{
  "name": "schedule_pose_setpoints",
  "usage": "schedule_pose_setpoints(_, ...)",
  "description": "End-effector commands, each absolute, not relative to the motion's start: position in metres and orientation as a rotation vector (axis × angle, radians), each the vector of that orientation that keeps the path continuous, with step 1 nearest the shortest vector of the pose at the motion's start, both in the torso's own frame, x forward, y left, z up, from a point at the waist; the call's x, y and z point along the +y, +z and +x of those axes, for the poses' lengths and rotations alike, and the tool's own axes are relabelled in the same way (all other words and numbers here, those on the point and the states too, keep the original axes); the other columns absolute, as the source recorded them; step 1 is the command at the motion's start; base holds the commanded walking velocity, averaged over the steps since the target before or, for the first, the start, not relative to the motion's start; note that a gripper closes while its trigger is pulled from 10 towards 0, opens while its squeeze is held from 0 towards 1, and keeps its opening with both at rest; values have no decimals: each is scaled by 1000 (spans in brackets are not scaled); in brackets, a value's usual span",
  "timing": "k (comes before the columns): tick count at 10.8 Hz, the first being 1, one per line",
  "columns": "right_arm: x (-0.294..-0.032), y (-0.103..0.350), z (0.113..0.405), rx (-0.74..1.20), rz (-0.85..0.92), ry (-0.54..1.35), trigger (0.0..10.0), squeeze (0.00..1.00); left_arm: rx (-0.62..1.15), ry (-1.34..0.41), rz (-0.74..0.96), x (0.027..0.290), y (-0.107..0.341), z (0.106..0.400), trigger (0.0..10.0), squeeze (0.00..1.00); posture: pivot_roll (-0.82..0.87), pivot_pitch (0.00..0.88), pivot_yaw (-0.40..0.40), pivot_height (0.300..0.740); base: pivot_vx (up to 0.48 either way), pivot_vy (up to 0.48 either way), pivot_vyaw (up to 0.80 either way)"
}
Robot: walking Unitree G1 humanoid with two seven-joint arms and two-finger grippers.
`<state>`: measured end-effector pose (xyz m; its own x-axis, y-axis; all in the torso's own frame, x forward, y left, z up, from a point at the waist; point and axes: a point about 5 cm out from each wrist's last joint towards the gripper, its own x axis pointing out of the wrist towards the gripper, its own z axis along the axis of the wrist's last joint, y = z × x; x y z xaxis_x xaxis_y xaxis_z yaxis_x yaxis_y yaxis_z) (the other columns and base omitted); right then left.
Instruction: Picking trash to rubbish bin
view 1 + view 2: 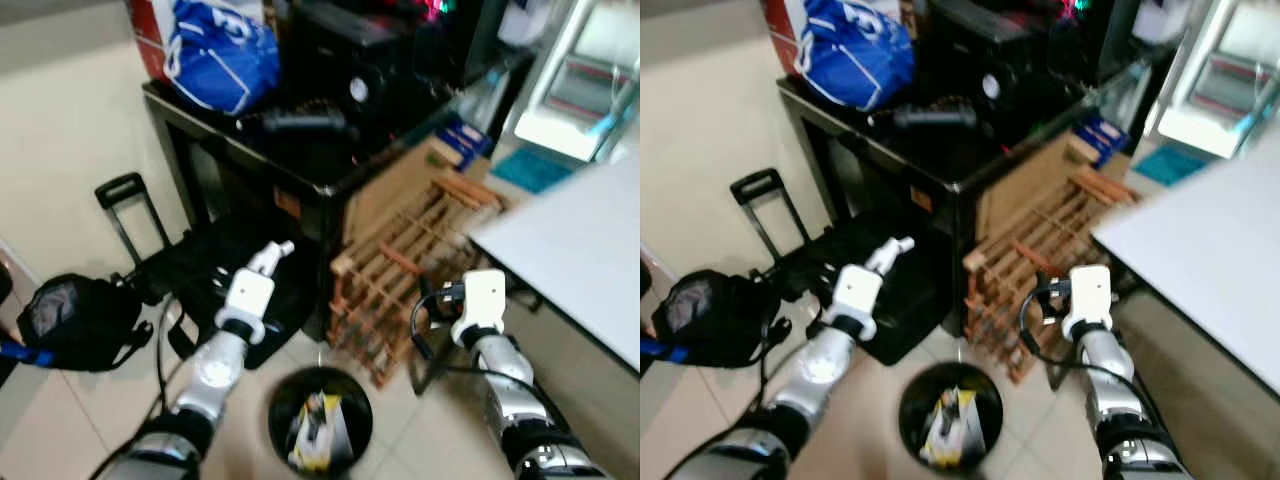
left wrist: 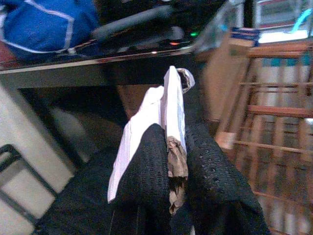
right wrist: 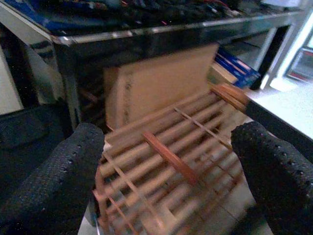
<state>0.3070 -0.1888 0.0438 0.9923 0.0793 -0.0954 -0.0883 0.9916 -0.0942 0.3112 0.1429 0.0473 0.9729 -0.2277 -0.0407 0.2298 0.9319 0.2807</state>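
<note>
Left gripper [image 2: 168, 161]: 2 black fingers clamped on a crumpled white-and-brown paper scrap [image 2: 166, 110], raised above and left of the round black rubbish bin [image 1: 320, 415]. Right gripper [image 3: 168, 161]: fingers spread wide, nothing between, right of bin, facing the slatted wooden rack [image 1: 415, 270]. Black glass-topped table [image 1: 300, 165] behind bin, blue bag [image 1: 225, 50] on top. Black trolley case [image 1: 215, 270] left of bin. Pale floor tiles [image 1: 75, 180] bare around the bin.

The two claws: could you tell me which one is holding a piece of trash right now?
The left claw: its fingers are shut on white paper trash. The right claw is open, with nothing between its fingers.
</note>
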Motion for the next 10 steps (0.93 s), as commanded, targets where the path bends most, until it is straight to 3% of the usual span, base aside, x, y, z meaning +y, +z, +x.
schedule_pose_setpoints(1, -179, 46, 310, 85, -92, 113, 10000, 0, 10, -211, 297, 152, 48, 312, 10000, 0, -30, 54, 18, 740, 480, 0, 0)
schedule_pose_setpoints(6, -178, 43, 309, 101, -96, 117, 10000, 0, 31, -232, 286, 149, 44, 309, 10000, 0, -28, 58, 19, 740, 0, 0, 0)
schedule_pose_setpoints(10, -174, 5, 293, 405, -211, 175, 10000, 0, 271, -270, 243, 144, 9, 293, 10000, 0, -31, 55, 18, 740, 0, 0, 0)
